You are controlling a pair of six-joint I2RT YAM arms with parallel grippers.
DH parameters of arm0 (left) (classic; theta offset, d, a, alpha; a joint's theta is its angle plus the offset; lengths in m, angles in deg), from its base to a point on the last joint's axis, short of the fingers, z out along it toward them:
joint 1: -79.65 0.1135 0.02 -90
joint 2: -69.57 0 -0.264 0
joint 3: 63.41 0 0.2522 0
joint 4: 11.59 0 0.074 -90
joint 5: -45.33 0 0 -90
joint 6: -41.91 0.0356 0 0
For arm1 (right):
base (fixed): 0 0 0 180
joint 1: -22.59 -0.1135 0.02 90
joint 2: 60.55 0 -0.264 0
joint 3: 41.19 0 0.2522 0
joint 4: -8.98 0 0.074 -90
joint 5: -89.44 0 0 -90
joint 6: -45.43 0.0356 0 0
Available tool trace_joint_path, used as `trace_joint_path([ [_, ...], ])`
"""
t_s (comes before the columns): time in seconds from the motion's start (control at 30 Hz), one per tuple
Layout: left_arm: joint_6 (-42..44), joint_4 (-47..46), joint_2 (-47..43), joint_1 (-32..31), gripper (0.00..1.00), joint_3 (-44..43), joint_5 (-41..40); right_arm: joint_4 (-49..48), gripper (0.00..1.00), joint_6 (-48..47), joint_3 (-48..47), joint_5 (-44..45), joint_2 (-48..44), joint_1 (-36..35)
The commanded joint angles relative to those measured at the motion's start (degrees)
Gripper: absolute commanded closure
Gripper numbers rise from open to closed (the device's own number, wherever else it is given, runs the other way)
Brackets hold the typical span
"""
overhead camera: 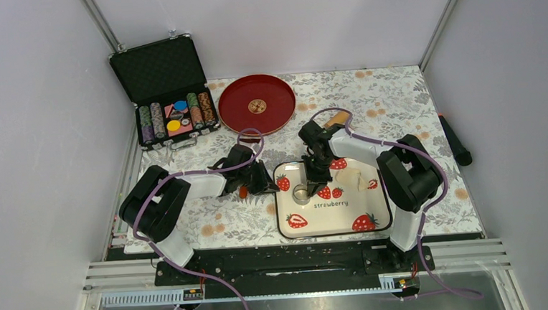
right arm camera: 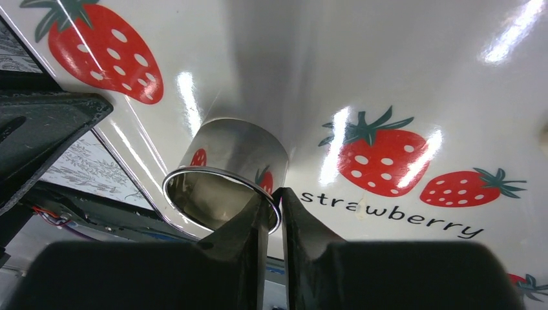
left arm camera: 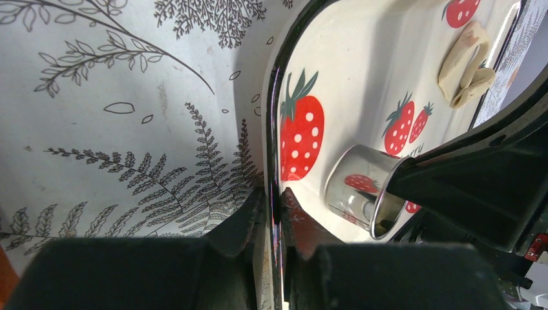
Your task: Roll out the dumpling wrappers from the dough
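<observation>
Steel ring cutter (right arm camera: 236,155) wall pinched between right jaws, left jaws clamped on strawberry tray (left arm camera: 274,129) rim

Near half of tray (overhead camera: 333,222) bare, left end effector (overhead camera: 271,182), ring cutter (overhead camera: 301,193) and right end effector (overhead camera: 310,184) crowding its left, dough (overhead camera: 352,179) at right

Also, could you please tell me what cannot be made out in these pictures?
Inside of the shiny round metal ring cutter: top view, the right gripper covers its right edge; right wrist view shows only reflections.
Tan wooden roller: top view, mostly behind the right arm.
Pale-cream dough: right wrist view, cut off at the right edge.
</observation>
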Motion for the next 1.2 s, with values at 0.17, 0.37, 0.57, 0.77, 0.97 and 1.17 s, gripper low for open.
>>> trace_joint_path([
  [0.17,2.9,6.0,3.8,-1.3,1.0,1.7,-4.8,1.4,0.92,-1.2,-1.3,0.2,-1.0,-0.6],
  [0.37,2.9,6.0,3.8,-1.3,1.0,1.6,-4.8,4.1,0.97,-2.3,-3.1,1.5,-3.4,-0.6],
  [0.57,2.9,5.9,3.7,-1.3,1.0,1.6,-4.8,7.3,0.99,-3.0,-5.6,2.8,-7.0,-0.7],
  [0.77,2.9,6.0,3.6,-1.3,1.0,1.7,-4.9,10.4,1.0,-4.4,-8.6,4.3,-10.5,-0.5],
  [0.97,2.9,6.0,3.6,-1.3,1.0,1.8,-4.9,11.7,1.0,-4.3,-10.1,5.0,-13.3,-0.3],
  [1.17,2.9,6.0,3.4,-1.3,1.0,1.9,-5.0,11.7,1.0,-5.3,-11.1,6.7,-13.2,1.1],
])
